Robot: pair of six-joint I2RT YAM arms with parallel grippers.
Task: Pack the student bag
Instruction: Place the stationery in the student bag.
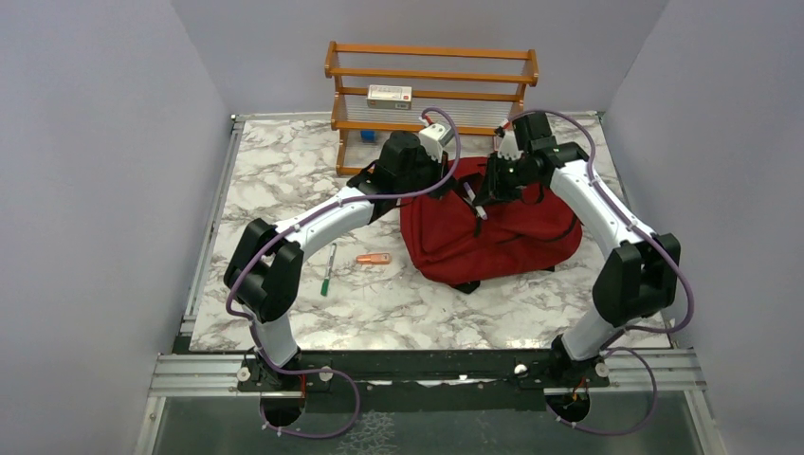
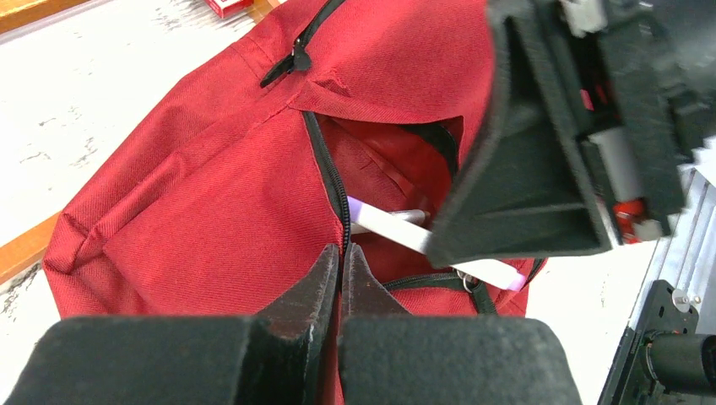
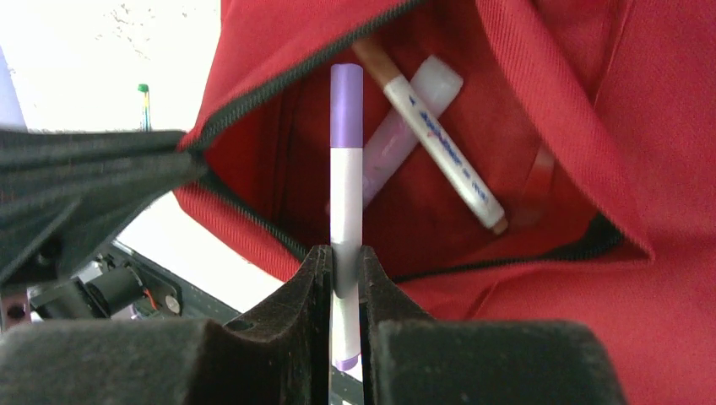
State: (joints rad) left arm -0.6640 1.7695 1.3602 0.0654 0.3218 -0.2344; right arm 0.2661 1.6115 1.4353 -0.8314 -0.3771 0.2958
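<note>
The student bag is a dark red backpack lying at the middle right of the table. My left gripper is shut on the zipper edge of its open front pocket and holds that edge up. My right gripper is shut on a white marker with a purple cap. The cap end points into the pocket opening. This marker also shows in the left wrist view. Inside the pocket lie a white marker with brown ends and a pale lilac marker. Both grippers meet over the bag's top.
A green pen and a small orange object lie on the marble table left of the bag. A wooden shelf at the back holds a white box. A small blue item sits under it.
</note>
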